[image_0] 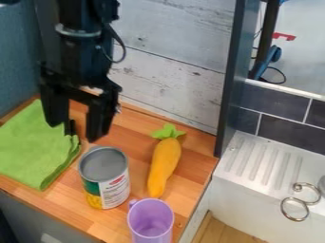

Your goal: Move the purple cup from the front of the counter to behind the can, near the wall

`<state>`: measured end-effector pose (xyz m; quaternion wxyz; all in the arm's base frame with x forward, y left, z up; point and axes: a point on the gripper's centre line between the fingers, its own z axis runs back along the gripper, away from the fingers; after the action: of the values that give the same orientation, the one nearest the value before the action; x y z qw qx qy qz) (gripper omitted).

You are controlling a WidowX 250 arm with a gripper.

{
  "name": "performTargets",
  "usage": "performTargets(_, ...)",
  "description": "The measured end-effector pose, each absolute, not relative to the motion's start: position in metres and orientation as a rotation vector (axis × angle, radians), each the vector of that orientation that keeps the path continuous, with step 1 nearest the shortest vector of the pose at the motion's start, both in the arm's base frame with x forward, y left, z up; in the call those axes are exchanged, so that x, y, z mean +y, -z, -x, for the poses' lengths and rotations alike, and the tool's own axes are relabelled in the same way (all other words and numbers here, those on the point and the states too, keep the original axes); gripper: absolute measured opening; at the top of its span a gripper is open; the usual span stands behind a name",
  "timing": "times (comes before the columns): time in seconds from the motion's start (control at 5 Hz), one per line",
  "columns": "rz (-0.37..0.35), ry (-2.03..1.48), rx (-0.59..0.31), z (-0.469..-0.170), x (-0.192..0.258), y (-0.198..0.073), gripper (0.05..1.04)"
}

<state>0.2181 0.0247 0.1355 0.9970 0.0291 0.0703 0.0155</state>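
Nearest me, at the bottom centre of the frame, the purple cup (150, 218) stands by the surface's (194, 173) right-hand edge; a sideways knock could send it over. Just behind, left of centre, is the upright tin can (105, 179), tall and smooth-sided, so an off-centre push might topple it towards the cup. The toy carrot (164, 163) lies at centre, its rounded body liable to roll if bumped. At upper left, the hand (79, 130) hangs with a wide gap, gripping nothing; coming down there, it could snag the green cloth (33, 147) or clip the can's rim.
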Motion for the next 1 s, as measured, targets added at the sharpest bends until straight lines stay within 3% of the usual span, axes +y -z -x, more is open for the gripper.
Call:
performTargets(0.4,-0.004,-0.06,0.103,-0.194,-0.013,-0.112,1.0)
performTargets(0.6,-0.014,-0.1,0.097,-0.189,-0.027,-0.103,1.0)
performTargets(1.0,0.003,-0.225,-0.012,-0.195,-0.042,-0.082,1.0)
